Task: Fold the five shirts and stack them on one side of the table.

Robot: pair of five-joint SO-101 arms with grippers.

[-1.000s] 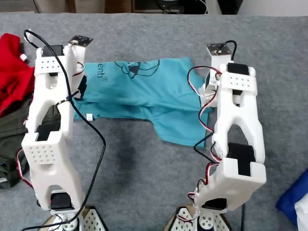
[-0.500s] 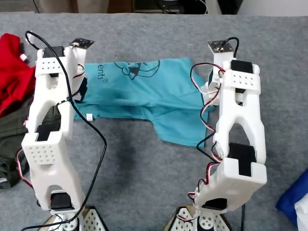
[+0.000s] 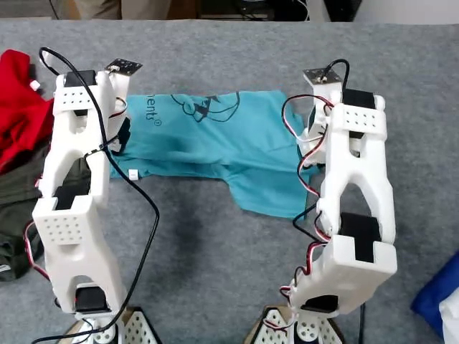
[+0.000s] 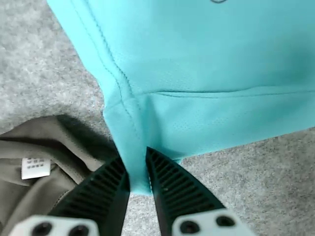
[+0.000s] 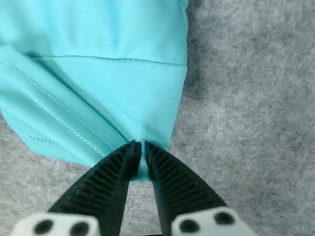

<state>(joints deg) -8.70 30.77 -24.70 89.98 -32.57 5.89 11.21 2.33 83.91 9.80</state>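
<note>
Two pinches on the teal shirt [image 3: 215, 140]: left gripper [image 4: 135, 163] closed on its edge fold, right gripper [image 5: 140, 145] closed on the opposite edge; olive shirt [image 4: 44, 142] just beside left gripper.

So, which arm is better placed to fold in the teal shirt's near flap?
Probably right: the right gripper pinches the shirt edge beside that flap; the left gripper holds the opposite edge.

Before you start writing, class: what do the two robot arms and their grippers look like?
The left arm and right arm are blocky white plastic shells holding black motors. A black cable loops along the left; red, white and black wires trail down the right. The left gripper and right gripper have black ribbed fingers on white bases.
</note>
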